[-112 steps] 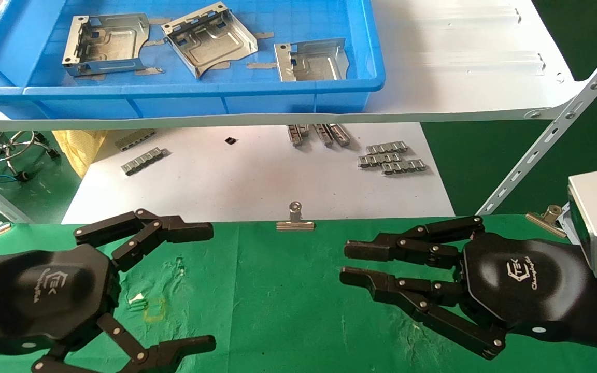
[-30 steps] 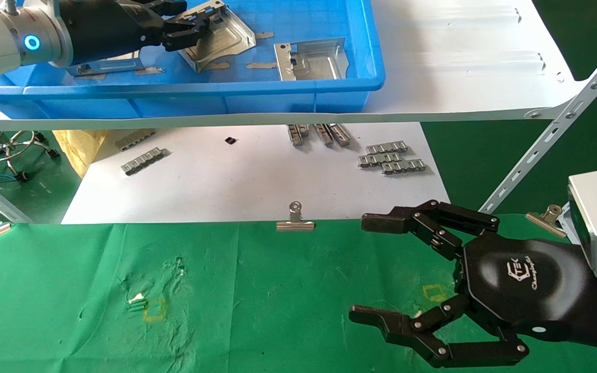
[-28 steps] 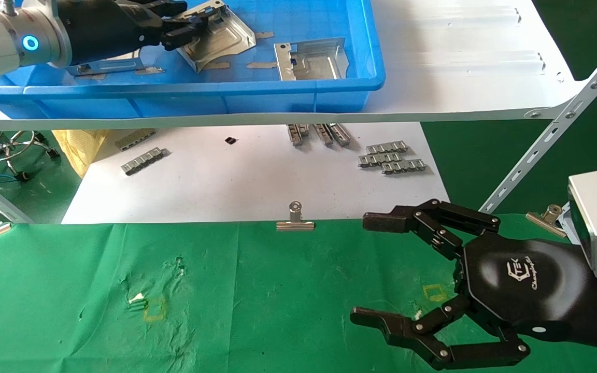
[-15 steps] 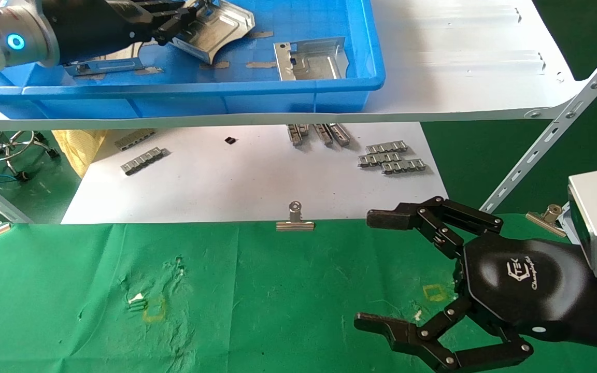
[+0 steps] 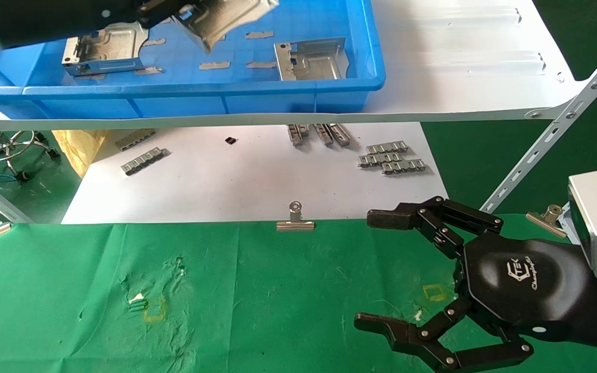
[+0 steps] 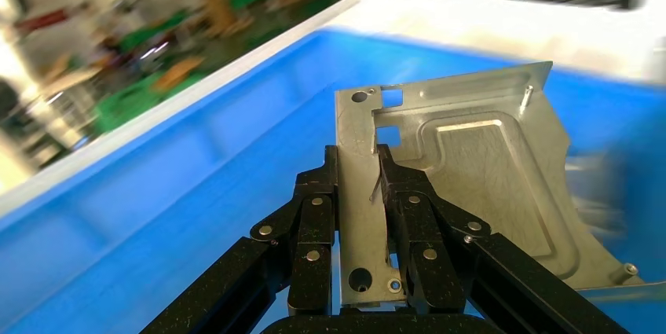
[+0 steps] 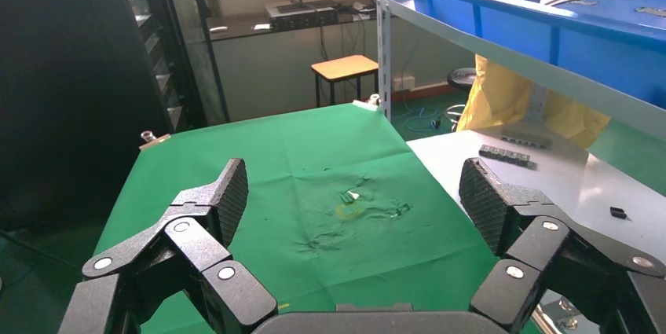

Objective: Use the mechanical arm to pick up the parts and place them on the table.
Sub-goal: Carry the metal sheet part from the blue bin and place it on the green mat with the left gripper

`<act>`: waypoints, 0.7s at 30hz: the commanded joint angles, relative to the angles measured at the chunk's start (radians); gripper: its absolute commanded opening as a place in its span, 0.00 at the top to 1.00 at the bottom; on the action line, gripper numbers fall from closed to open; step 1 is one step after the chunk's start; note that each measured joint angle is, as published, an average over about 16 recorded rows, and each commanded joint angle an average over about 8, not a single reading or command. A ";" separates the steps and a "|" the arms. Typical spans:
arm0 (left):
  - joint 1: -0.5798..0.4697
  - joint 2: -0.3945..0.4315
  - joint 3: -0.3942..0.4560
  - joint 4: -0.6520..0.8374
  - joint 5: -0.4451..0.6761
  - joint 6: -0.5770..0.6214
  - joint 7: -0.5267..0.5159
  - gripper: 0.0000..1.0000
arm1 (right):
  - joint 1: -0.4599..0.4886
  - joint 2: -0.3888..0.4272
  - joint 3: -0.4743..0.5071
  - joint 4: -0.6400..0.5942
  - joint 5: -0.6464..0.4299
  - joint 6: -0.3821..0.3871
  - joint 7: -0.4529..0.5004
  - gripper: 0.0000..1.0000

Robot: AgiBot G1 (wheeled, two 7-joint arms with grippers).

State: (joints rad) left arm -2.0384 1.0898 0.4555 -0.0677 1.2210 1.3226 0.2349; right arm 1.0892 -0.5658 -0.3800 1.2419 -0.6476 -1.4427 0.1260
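1. Parts lie in the blue plastic tray [image 5: 298, 90] on the upper white shelf [image 5: 459, 67]: one plate [image 5: 105, 49] at the tray's left side and another plate [image 5: 311, 61] at its right side, both flat on the tray floor
2. A third plate [image 6: 463, 185] is lifted above the tray floor, tilted, near the top edge of the head view [image 5: 226, 15]
3. The left gripper [image 6: 360, 216] holds this plate; its black fingers [image 6: 314, 224] are closed on the perforated edge flange from both faces, over the tray
4. The right gripper [image 5: 407, 274] hovers over the right part of the table [image 5: 257, 300], the green cloth; its two fingers are spread wide and nothing is between them
5. A silver binder clip [image 5: 295, 220] sits at the far edge of the cloth, in the middle
6. Small grey ridged strips [image 5: 392, 157] lie on the white board [image 5: 257, 181] beyond the cloth, under the shelf
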 commanded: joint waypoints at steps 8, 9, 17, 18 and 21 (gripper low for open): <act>0.047 -0.079 -0.013 -0.071 -0.046 0.267 0.081 1.00 | 0.000 0.000 0.000 0.000 0.000 0.000 0.000 0.00; 0.062 -0.090 -0.011 -0.094 -0.056 0.276 0.088 1.00 | 0.000 0.000 0.000 0.000 0.000 0.000 0.000 0.00; 0.283 -0.263 0.063 -0.486 -0.270 0.289 0.080 1.00 | 0.000 0.000 0.000 0.000 0.000 0.000 0.000 0.00; 0.311 -0.292 0.078 -0.539 -0.307 0.288 0.076 1.00 | 0.000 0.000 0.000 0.000 0.000 0.000 0.000 0.00; 0.377 -0.371 0.126 -0.657 -0.395 0.282 0.081 1.00 | 0.000 0.000 0.000 0.000 0.000 0.000 0.000 0.00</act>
State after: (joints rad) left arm -1.6826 0.7363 0.5835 -0.6703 0.8781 1.6047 0.3616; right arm 1.0893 -0.5658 -0.3801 1.2419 -0.6475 -1.4427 0.1260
